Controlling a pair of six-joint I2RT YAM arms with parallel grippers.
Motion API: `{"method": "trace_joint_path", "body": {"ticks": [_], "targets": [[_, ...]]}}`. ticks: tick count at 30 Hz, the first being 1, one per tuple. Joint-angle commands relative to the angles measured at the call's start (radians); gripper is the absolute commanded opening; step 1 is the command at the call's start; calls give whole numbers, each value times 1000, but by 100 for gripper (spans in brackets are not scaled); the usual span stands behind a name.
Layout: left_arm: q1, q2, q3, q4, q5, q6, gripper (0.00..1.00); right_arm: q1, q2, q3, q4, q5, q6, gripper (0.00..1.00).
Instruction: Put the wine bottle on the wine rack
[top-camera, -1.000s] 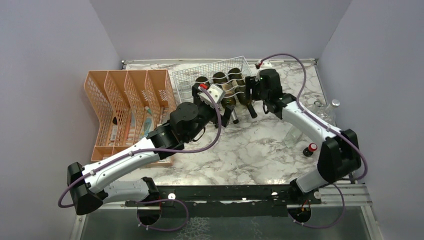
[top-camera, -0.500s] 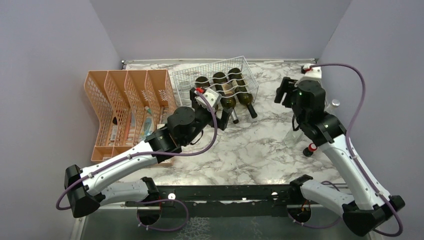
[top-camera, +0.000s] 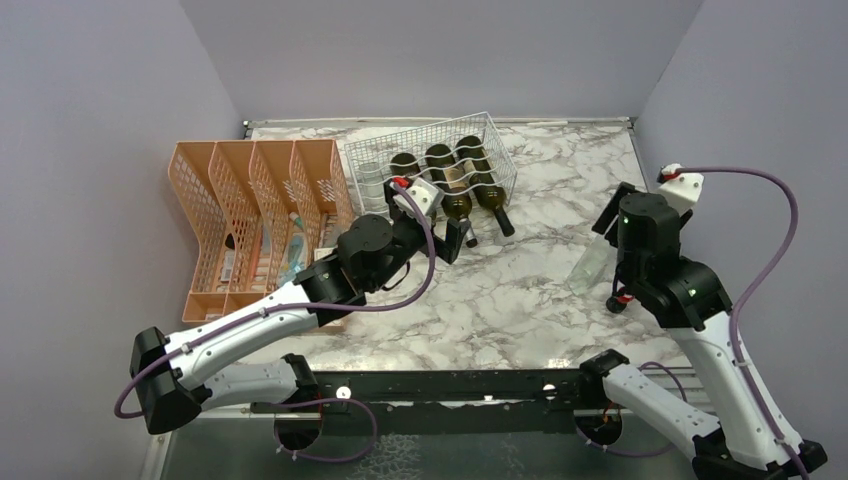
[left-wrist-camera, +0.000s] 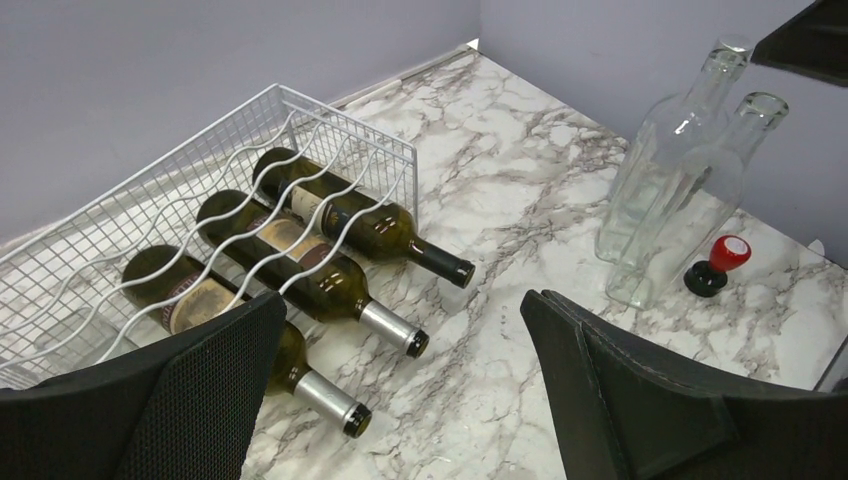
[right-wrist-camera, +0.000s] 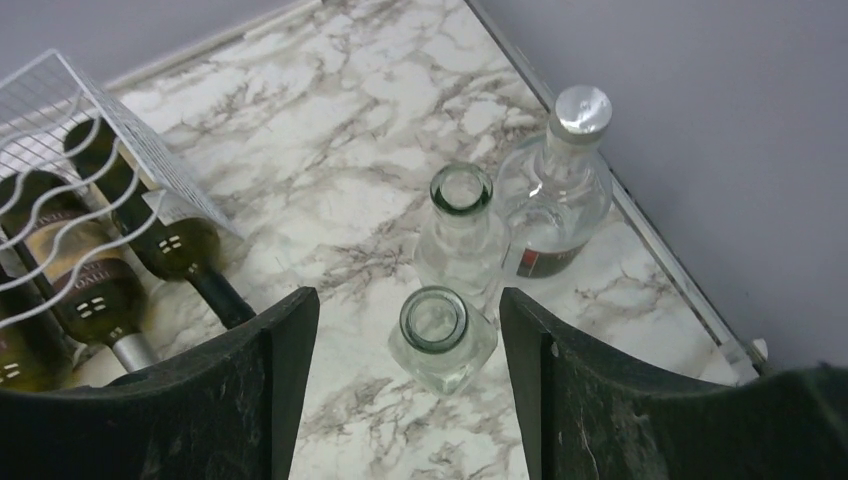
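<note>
The white wire wine rack (top-camera: 385, 152) (left-wrist-camera: 150, 195) (right-wrist-camera: 60, 90) stands at the back centre. Three dark green wine bottles (top-camera: 478, 180) (left-wrist-camera: 300, 265) (right-wrist-camera: 95, 285) lie side by side in its cradles, necks pointing towards the arms. My left gripper (top-camera: 455, 238) (left-wrist-camera: 400, 400) hangs open just in front of those necks, nothing between its fingers. At the right, my right gripper (top-camera: 610, 215) (right-wrist-camera: 405, 300) is open above a clear uncorked bottle (right-wrist-camera: 441, 330) (top-camera: 588, 265) (left-wrist-camera: 700, 215). The bottle's mouth shows between the fingers with a gap on each side.
A second clear bottle (right-wrist-camera: 462, 225) (left-wrist-camera: 670, 150) and a silver-capped bottle (right-wrist-camera: 560, 185) stand close behind it, near the right wall. A red-topped stopper (top-camera: 624, 297) (left-wrist-camera: 722, 262) sits beside them. An orange mesh file organiser (top-camera: 250, 215) fills the left.
My right arm has swung away from the rack's rightmost bottle, across to the right, and now hovers over the clear bottles. The left arm drew back slightly.
</note>
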Motion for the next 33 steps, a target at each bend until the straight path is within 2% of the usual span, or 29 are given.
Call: {"method": "trace_joint_path", "body": {"ticks": [1, 7, 17, 33], "targets": [[-1, 12, 0, 37, 40, -37, 99, 1, 28, -49, -154, 4, 146, 69], [-1, 26, 20, 20, 56, -38, 99, 2, 78, -79, -183, 52, 220, 70], [-1, 41, 27, 21, 56, -36, 99, -3, 106, -128, -82, 128, 161, 66], [-1, 55, 33, 13, 60, -39, 99, -37, 72, -210, 104, 87, 4, 42]]}}
